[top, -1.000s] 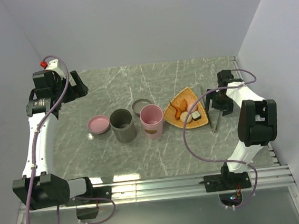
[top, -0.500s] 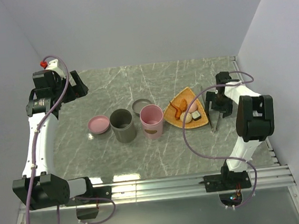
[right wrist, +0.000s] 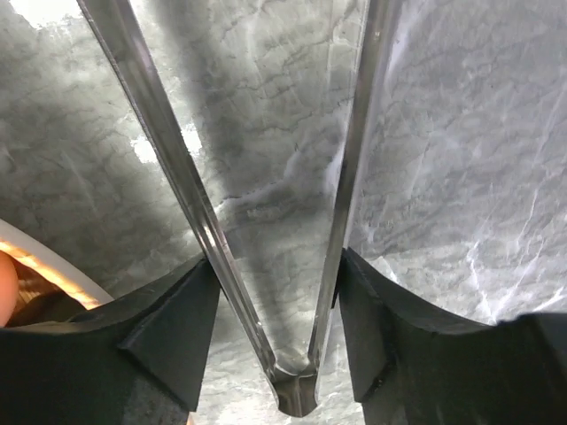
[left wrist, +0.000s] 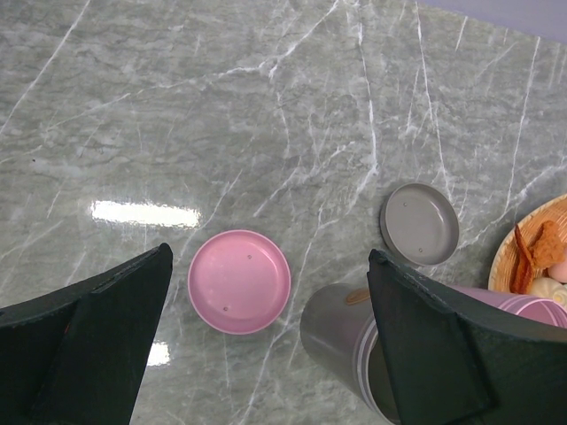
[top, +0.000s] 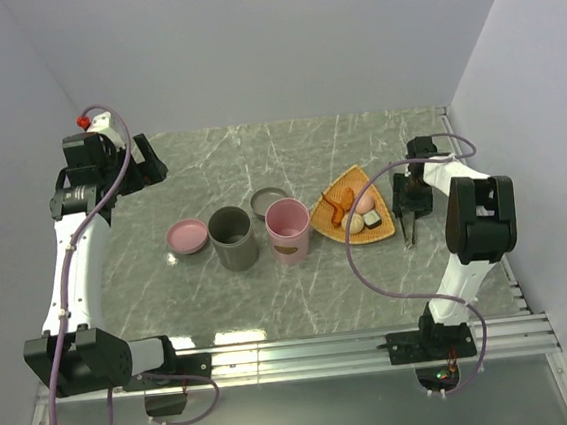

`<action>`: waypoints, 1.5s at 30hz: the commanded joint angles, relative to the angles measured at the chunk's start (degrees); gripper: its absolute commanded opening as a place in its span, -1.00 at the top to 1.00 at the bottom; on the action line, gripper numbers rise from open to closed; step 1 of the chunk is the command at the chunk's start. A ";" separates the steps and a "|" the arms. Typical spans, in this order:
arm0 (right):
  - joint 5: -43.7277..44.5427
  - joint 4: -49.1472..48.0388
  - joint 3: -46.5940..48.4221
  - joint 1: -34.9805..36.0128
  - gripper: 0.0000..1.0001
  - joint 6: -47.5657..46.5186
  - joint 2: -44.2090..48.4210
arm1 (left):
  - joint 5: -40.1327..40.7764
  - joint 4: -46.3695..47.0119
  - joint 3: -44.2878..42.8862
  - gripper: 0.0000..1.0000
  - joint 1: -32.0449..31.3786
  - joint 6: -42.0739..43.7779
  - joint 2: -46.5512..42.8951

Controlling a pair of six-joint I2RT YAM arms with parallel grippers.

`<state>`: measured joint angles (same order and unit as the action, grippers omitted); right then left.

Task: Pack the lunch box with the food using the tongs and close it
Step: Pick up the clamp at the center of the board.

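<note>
The right tool [right wrist: 276, 266] was pinching the tongs [right wrist: 159, 133] just above their joined end: in the right wrist view its two dark fingers [right wrist: 168, 328] pressed against the outsides of the two silver arms, which spread away from the tool over the grey marble bench [right wrist: 461, 133]. From above, the right tool [top: 408, 200] stood low at the bench's right side with the tongs [top: 407, 231] under it, just beside the right edge of the orange tray [top: 347, 188]. The food [top: 356, 212] lay on that tray, near the tool but apart from it. Further left stood the pink container [top: 288, 230] and the grey container [top: 233, 237], both uncovered, with the grey lid [top: 269, 201] behind them and the pink lid [top: 187, 236] to their left. The left tool [top: 149, 170] hung high over the far left corner, spread wide and holding nothing.
</note>
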<state>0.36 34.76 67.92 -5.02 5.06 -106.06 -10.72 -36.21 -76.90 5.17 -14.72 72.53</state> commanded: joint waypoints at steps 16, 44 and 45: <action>-6.86 18.40 15.64 -3.77 -0.04 -15.60 10.70 | -1.50 2.37 -1.50 -0.99 -0.07 -0.48 -0.46; -25.85 37.04 20.24 -5.88 0.01 -42.84 29.86 | -2.29 2.10 -0.79 -0.99 -0.16 -0.22 -1.78; -25.67 37.74 19.80 -5.80 0.00 -43.29 30.47 | -2.37 2.19 -0.79 -0.99 -0.07 -0.22 -1.87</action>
<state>-23.27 68.97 87.11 -10.92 -33.08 -77.41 -11.90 -36.03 -76.90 5.17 -14.72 72.58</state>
